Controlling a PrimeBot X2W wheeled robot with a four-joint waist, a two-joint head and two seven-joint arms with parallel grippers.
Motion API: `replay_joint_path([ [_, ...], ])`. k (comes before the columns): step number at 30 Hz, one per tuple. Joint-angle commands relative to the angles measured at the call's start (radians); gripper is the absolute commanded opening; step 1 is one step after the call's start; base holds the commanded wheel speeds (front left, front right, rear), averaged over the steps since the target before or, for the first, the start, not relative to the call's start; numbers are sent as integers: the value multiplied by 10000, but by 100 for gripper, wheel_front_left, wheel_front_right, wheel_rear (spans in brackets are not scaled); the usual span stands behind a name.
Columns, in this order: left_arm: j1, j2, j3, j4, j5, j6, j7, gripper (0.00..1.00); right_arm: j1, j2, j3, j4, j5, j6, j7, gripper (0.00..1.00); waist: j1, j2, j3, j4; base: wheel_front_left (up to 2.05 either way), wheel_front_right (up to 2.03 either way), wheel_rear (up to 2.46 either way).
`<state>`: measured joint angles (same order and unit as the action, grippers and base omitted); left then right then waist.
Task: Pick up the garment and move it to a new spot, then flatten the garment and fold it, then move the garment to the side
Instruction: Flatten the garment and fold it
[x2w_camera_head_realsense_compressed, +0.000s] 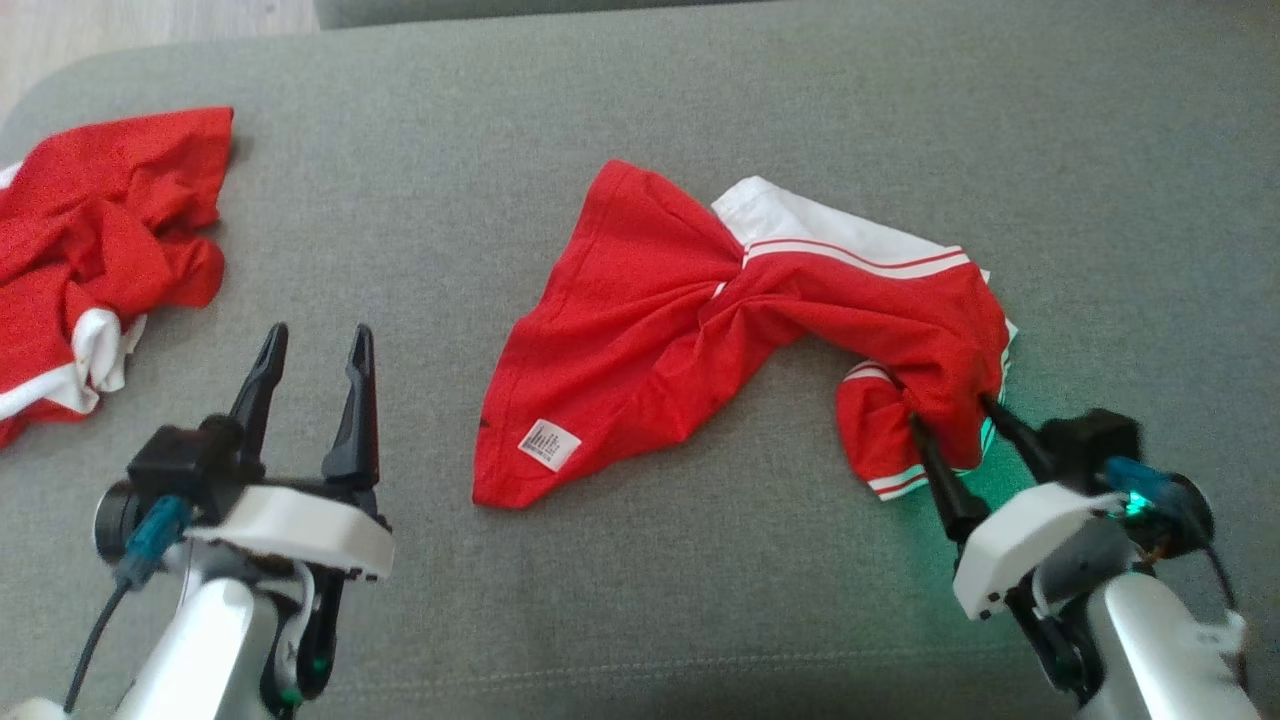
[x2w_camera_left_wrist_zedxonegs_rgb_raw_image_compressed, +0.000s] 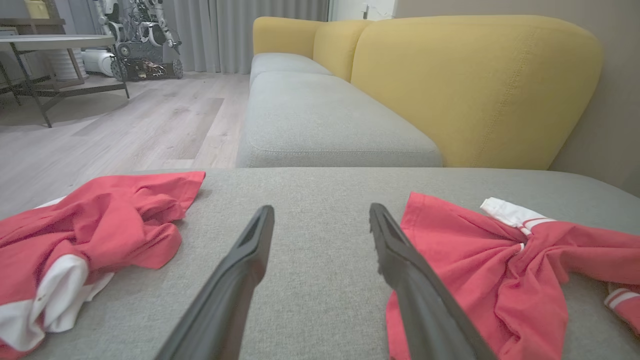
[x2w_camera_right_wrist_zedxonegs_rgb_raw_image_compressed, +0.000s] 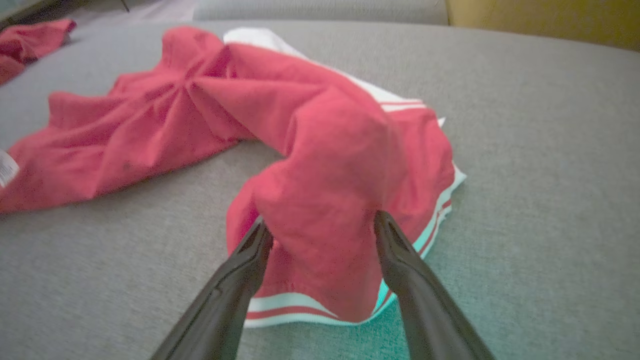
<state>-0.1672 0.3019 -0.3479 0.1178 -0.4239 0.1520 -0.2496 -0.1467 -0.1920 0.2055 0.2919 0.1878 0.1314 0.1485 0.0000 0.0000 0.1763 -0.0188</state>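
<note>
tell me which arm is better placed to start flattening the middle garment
Right, likely: the right fingers stand open around the garment's bunched end; the left fingers hover open over bare cushion, apart from it.

Looking down from the head onto the grey cushion (x2w_camera_head_realsense_compressed: 640, 100); close and low from both wrists, all sharing the red shirt (x2w_camera_head_realsense_compressed: 650, 330).

It looked like a living room: a grey sofa (x2w_camera_left_wrist_zedxonegs_rgb_raw_image_compressed: 320, 115) with yellow backrests (x2w_camera_left_wrist_zedxonegs_rgb_raw_image_compressed: 475, 85) stretched ahead of the left end effector (x2w_camera_left_wrist_zedxonegs_rgb_raw_image_compressed: 321, 210), beside wood flooring (x2w_camera_left_wrist_zedxonegs_rgb_raw_image_compressed: 125, 130) and curtains (x2w_camera_left_wrist_zedxonegs_rgb_raw_image_compressed: 240, 30).
</note>
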Motion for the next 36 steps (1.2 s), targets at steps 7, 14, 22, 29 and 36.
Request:
replay_joint_path([
  [7,156,374,449,-300,18,195,-98,100,551,603,-886,-2191,86,-7,-681,100,0,0,-519,-5,0,0,0],
  [14,514,422,326,-324,21,282,-8,100,737,893,-1339,-3202,-115,-7,-852,100,0,0,-1011,11,0,0,0],
  [22,726,506,229,-474,-13,320,129,100,985,1011,-1349,-3541,-79,-7,-669,100,0,0,-1169,45,0,0,0],
  [29,743,546,202,-536,-44,361,156,100,1048,1062,-1358,-3559,-60,-7,-566,100,0,0,-1162,70,0,0,0],
  [36,655,550,137,-576,-55,375,158,100,933,1032,-1450,-3401,53,-7,-522,100,0,0,-1059,195,0,0,0],
])
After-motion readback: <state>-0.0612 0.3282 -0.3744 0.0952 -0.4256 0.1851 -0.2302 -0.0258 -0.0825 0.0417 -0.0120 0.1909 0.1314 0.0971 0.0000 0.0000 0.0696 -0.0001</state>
